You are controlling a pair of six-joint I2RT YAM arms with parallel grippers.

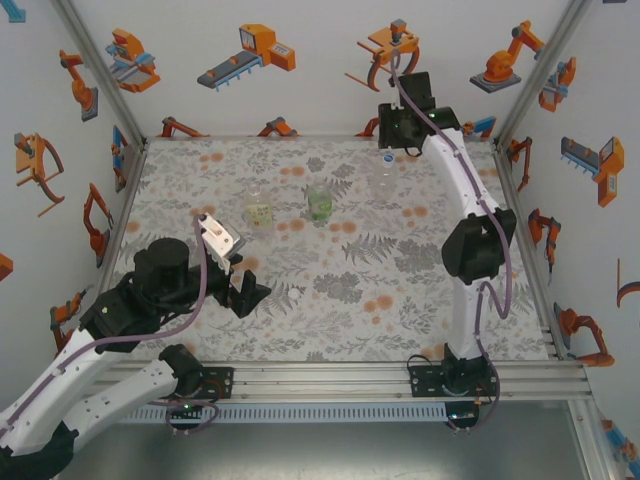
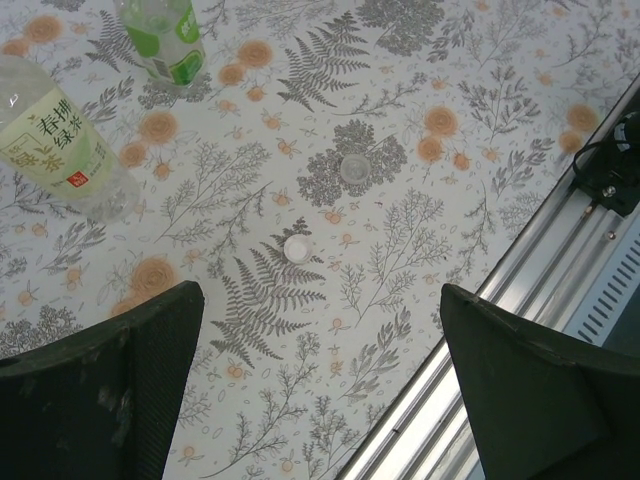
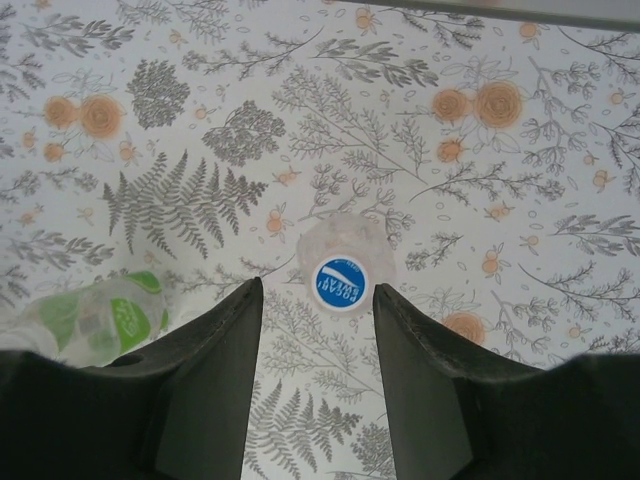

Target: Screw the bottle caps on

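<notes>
Standing at far side of table (image 1: pixel 400 290): colourless bottle (image 3: pixel 325 232), blue-labelled cap (image 3: pixel 340 280) on top, right claw (image 3: pixel 318 290) parted and clear of it. Left claw (image 2: pixel 320 290) wide open above two loose caps (image 2: pixel 297 249) (image 2: pixel 354 168) lying apart.

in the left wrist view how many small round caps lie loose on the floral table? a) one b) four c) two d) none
c: one small round white plastic cap lies on a fern print of the floral-patterned table, and a second cap lies apart from it, farther out; neither sits on a bottle.
</notes>
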